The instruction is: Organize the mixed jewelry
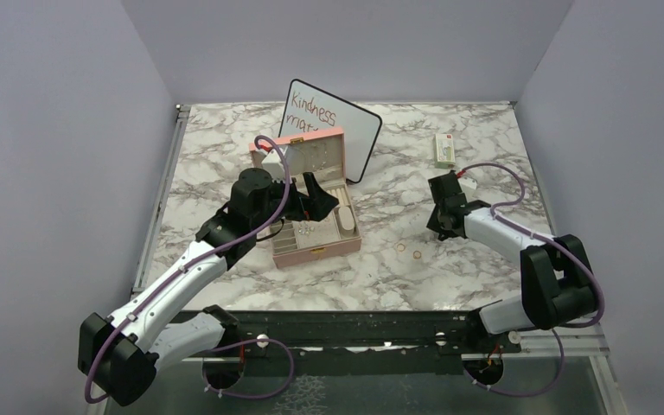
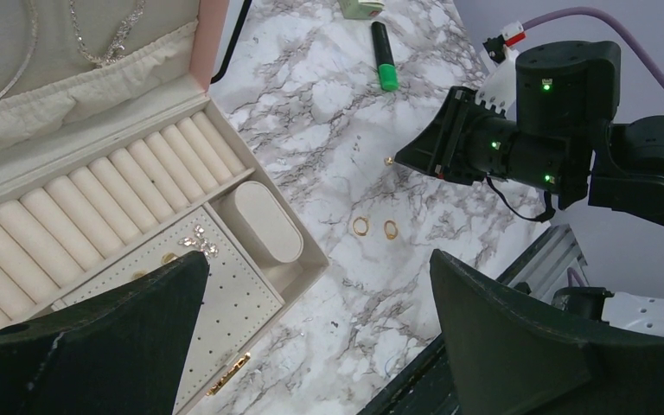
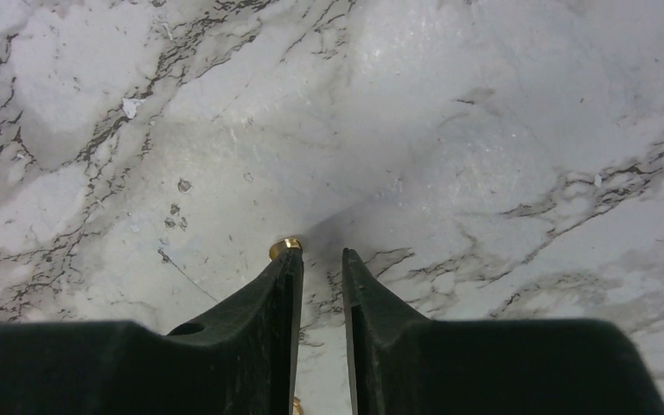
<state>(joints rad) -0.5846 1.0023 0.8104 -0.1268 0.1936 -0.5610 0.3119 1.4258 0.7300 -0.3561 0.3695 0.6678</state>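
The left arm [image 1: 181, 277] is stretching from lower left toward centre frame, the left gripper [image 2: 320, 337] gaping wide. The right arm [image 1: 506, 238] is bending in from the right edge, the right gripper [image 3: 322, 259] pointing down, its 2 fingers [image 3: 281, 294] sitting nearly together.
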